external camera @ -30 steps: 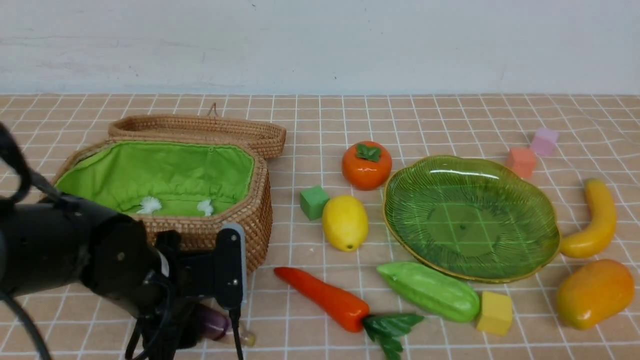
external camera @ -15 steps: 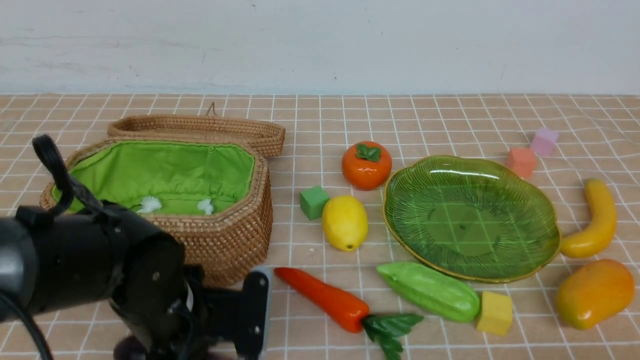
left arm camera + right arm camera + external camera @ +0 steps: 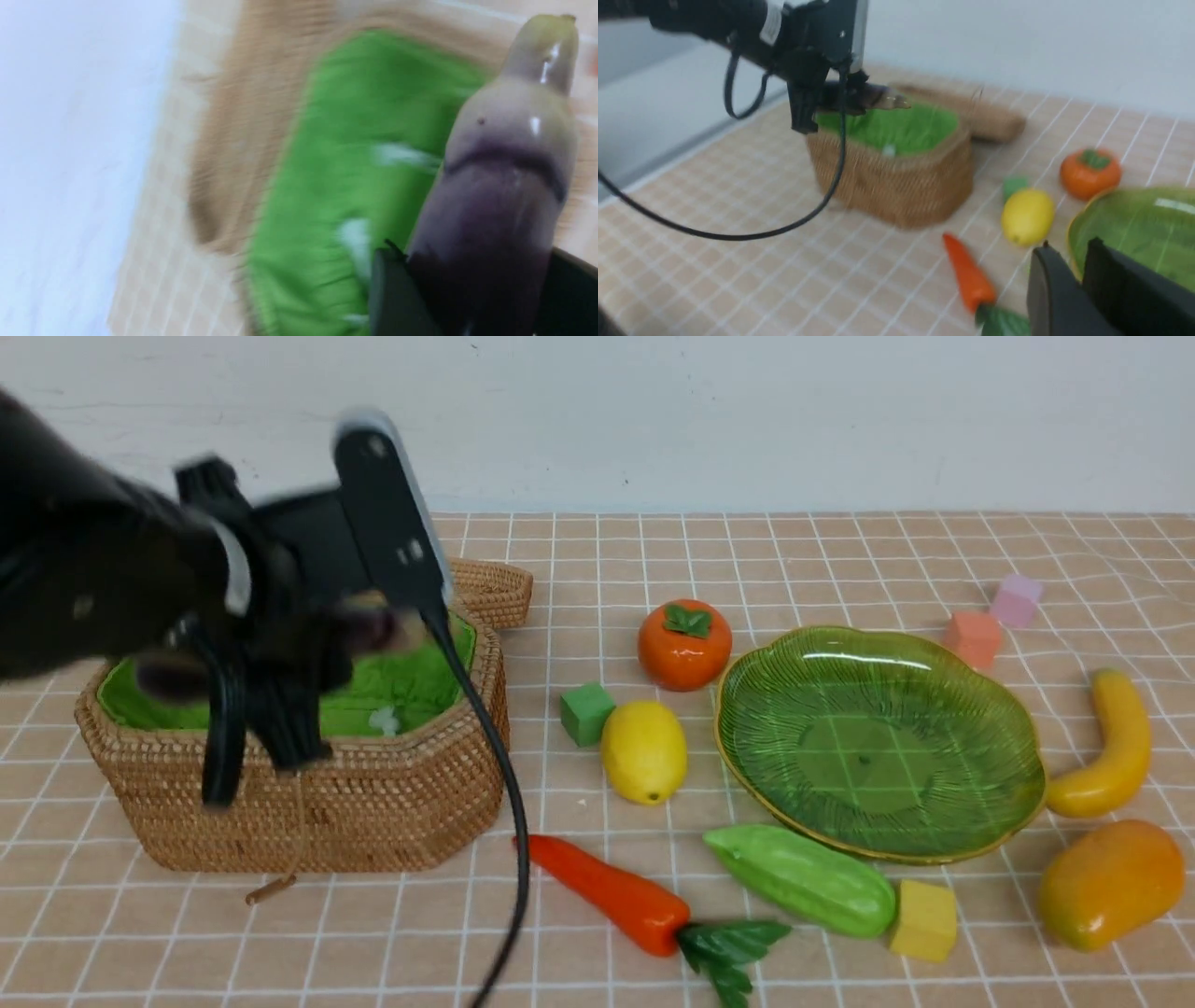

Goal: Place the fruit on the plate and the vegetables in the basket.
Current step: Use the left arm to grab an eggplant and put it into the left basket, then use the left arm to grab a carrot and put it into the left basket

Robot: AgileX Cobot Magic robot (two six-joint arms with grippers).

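My left gripper (image 3: pixel 299 649) is shut on the dark purple eggplant (image 3: pixel 373 630) and holds it in the air over the open wicker basket (image 3: pixel 308 803); the left wrist view shows the eggplant (image 3: pixel 504 186) between the fingers above the green lining. The carrot (image 3: pixel 607 894) and green gourd (image 3: pixel 801 879) lie on the table in front. The lemon (image 3: pixel 644 751), persimmon (image 3: pixel 684 646), banana (image 3: pixel 1111 747) and mango (image 3: pixel 1111 885) lie around the green glass plate (image 3: pixel 878 747), which holds nothing. My right gripper (image 3: pixel 1069 249) is shut and empty, out of the front view.
Foam cubes lie about: green (image 3: pixel 586 713) by the lemon, yellow (image 3: pixel 922 920) by the gourd, orange (image 3: pixel 973 638) and pink (image 3: pixel 1016 599) behind the plate. The basket's lid (image 3: pixel 485 588) lies open behind it. A black cable (image 3: pixel 509 821) hangs from the left arm.
My left gripper was low at the table's front by the eggplant. It has risen fast with the eggplant and now hangs over the basket. Everything else is where it was.
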